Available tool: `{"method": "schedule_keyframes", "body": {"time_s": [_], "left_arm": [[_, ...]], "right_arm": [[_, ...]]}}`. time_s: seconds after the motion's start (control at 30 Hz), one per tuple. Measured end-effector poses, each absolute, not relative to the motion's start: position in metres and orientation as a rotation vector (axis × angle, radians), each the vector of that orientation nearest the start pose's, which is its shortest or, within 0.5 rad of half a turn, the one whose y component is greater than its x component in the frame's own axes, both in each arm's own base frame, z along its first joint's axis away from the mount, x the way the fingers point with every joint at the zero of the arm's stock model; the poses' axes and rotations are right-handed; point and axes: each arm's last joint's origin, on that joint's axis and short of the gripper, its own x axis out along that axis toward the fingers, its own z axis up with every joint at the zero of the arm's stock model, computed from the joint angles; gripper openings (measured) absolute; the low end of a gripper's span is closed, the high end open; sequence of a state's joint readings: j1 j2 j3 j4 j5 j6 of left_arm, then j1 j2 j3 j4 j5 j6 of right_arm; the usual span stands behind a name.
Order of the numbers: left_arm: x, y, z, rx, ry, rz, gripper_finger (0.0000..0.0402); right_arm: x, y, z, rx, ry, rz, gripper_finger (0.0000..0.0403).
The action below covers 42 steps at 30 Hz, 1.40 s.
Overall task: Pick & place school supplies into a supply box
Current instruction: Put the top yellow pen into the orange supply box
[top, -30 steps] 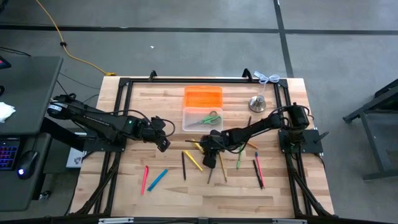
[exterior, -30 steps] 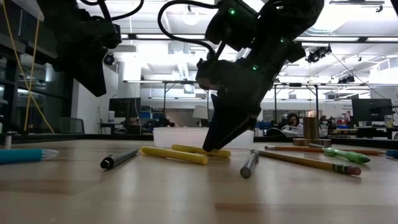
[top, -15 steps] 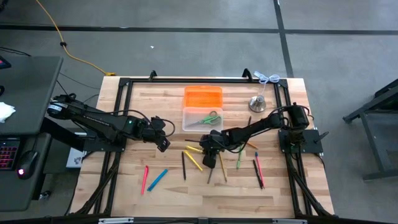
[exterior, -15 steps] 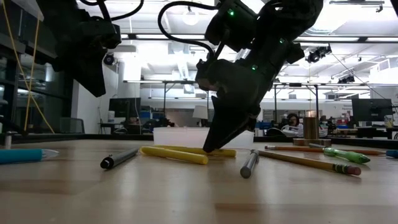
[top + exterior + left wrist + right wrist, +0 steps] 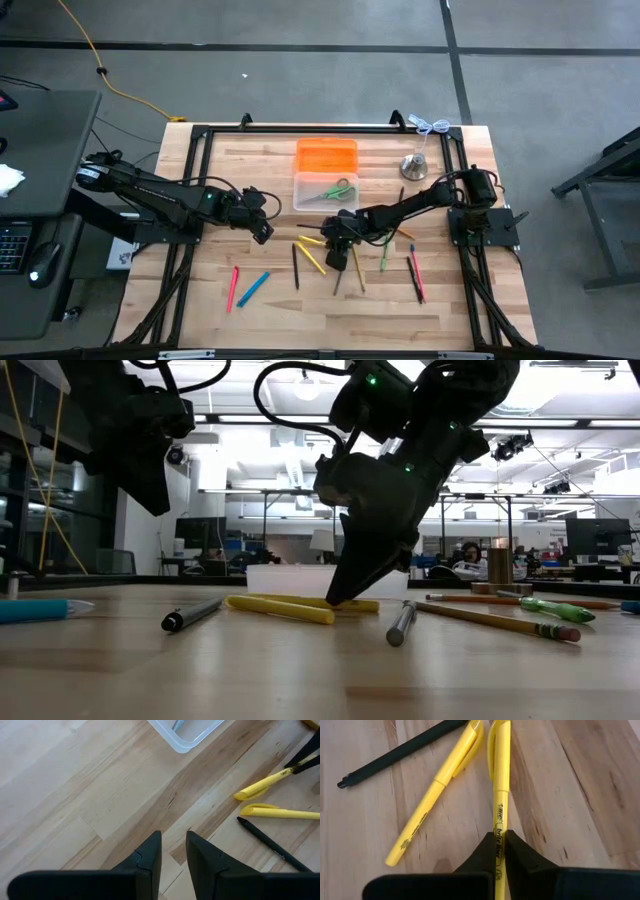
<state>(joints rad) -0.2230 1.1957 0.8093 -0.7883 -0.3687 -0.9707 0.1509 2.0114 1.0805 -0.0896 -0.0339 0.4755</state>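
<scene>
My right gripper (image 5: pixel 333 243) is down at the table's middle, shut on a yellow highlighter (image 5: pixel 500 780). A second yellow highlighter (image 5: pixel 435 795) and a black pen (image 5: pixel 400 752) lie flat beside it. The clear supply box (image 5: pixel 325 192) stands just beyond on the table, with green-handled scissors (image 5: pixel 338 190) lying inside. More pens and pencils lie flat across the near half of the table. My left gripper (image 5: pixel 173 855) hangs open above bare wood, left of the box, with nothing between its fingers. My right gripper pinches the highlighter's printed barrel (image 5: pixel 498 827) between its two fingers, away from the capped end. The fingers (image 5: pixel 345 585) slant down from above and from the table's right. The highlighter runs out ahead of them and lies flat on the table (image 5: pixel 355 605).
An orange rectangular piece (image 5: pixel 326 155) lies beyond the box, and a silver bell (image 5: pixel 415 165) stands at the far right. Pink (image 5: pixel 233 288) and blue (image 5: pixel 254 288) pens lie near left. A green marker (image 5: pixel 383 258) and pencils lie right of my right gripper.
My right gripper has shut on the yellow highlighter without leaving its place. The highlighter has stayed on the table.
</scene>
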Motion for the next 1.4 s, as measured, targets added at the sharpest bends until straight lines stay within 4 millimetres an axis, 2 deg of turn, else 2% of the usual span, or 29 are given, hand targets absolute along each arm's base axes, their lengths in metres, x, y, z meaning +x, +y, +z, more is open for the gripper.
{"method": "schedule_keyframes", "body": {"time_s": [0.5, 0.83, 1.13, 1.4], "left_arm": [[0.206, -0.036, 0.225, -0.522, 0.943, 0.643, 0.0117], [0.206, -0.036, 0.225, -0.523, 0.942, 0.642, 0.0117], [0.206, -0.036, 0.225, -0.523, 0.942, 0.643, 0.0117], [0.207, -0.037, 0.225, -0.535, 0.953, 0.627, 0.0117]], "right_arm": [[0.369, 0.053, 0.135, 0.399, 0.956, -0.082, 0.0002], [0.369, 0.052, 0.136, 0.401, 0.95, -0.094, 0.0002], [0.371, 0.051, 0.143, 0.448, 0.932, -0.022, 0.0002], [0.369, 0.033, 0.172, 0.516, 0.861, 0.043, 0.0002]]}}
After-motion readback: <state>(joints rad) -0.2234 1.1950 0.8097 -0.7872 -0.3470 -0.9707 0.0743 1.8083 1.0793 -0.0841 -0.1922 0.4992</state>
